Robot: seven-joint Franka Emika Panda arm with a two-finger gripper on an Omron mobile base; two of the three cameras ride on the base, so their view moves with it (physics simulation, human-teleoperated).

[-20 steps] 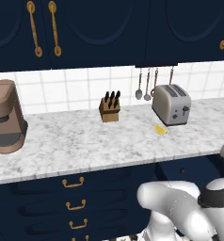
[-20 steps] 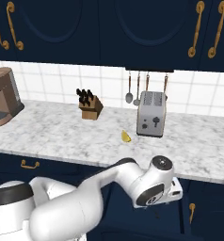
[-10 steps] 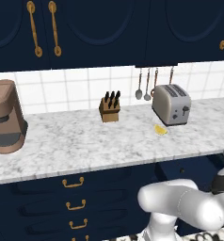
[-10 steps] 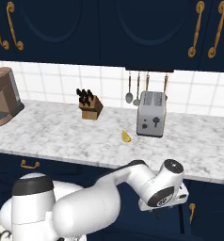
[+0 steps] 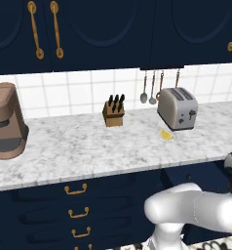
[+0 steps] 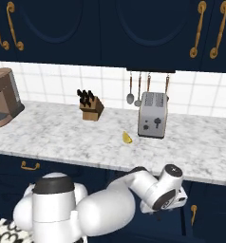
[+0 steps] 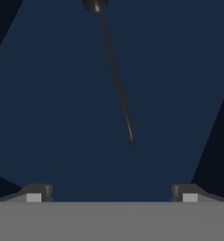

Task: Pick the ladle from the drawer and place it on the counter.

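A simulated kitchen with navy cabinets, white tiled wall and a long white marble counter (image 5: 88, 146) with grey veining. On the counter stand a brown coffee machine (image 5: 7, 127) at the far left, a knife block (image 5: 113, 111) near the middle, and a silver toaster (image 5: 177, 107) to the right, with a small yellow piece of food (image 5: 166, 135) just in front of the toaster. Spoons (image 5: 148, 88) hang on the wall behind it.

My arm reaches down below the counter edge, in front of the cabinet fronts. In the hand view I look into the drawer (image 7: 62, 117), a flat navy floor. The ladle (image 7: 115, 75) lies on it alone: thin, all black, its small round bowl at the top edge of that view and its slim straight handle running down toward my gripper (image 7: 112, 193), ending well short of it. The two finger tips stand wide apart, holding nothing.

I judge the ladle light and stiff, but its handle is narrow and probably smooth, so it could roll or slip between the pads. I would take it across the handle, somewhere near mid-length toward the bowl, so it does not tip when lifted.
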